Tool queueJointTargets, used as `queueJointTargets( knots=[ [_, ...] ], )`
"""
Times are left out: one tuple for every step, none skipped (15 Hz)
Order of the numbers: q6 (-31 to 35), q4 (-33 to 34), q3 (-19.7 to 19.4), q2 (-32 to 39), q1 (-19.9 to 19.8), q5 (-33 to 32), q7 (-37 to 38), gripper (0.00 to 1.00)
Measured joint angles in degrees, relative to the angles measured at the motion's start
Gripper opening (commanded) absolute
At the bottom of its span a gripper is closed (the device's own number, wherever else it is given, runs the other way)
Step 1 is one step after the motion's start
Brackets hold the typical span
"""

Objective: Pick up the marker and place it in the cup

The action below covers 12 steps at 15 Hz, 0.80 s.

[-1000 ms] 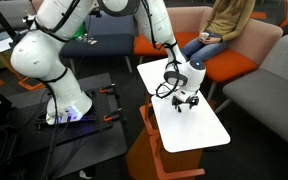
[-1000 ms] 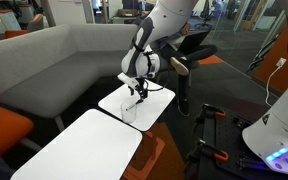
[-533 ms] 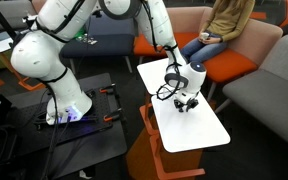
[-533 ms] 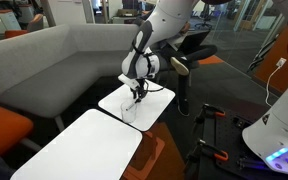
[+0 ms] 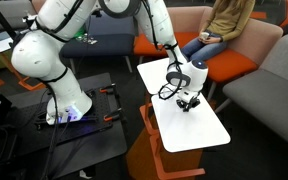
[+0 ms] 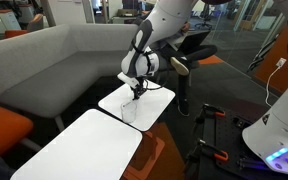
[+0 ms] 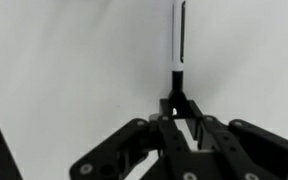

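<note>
Shifted slightly across the table since the earlier frame, the jaws stand clamped on the dark near end of the slim black-and-white stick-shaped marker. It projects straight ahead of the gripper, over the white rectangular tabletop.

Bright, even indoor light; wrist view soft, slightly blurred.
</note>
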Motion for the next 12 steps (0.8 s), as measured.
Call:
queueJointTargets(
  knots=[
    [0.4,0.1,-0.8,-0.4,0.7,-0.8,0.0,0.05],
    [0.8,0.1,-1.9,-1.0,1.8,-1.7,0.0,0.05],
    [0.9,0.0,-3.6,-1.8,3.3,-3.1,0.4,0.05],
    [0.9,-0.2,-5.7,-2.7,5.2,-4.9,1.4,0.05],
    [0.9,-0.6,-7.9,-3.6,7.3,-6.9,2.6,0.05],
    [0.9,-1.2,-9.9,-4.6,9.4,-9.0,3.7,0.05],
    [0.8,-1.9,-11.9,-5.6,11.5,-11.4,4.9,0.05],
    [0.6,-2.8,-13.7,-6.6,13.7,-13.8,5.8,0.05],
    [0.0,-3.7,-15.2,-7.7,15.8,-16.2,6.9,0.05],
    [-1.0,-4.6,-16.6,-8.7,17.9,-18.8,8.0,0.05],
    [-2.4,-5.3,-18.1,-9.5,20.1,-21.5,9.6,0.05],
    [-4.0,-5.9,-19.7,-10.4,22.6,-24.7,11.7,0.05]
  ],
)
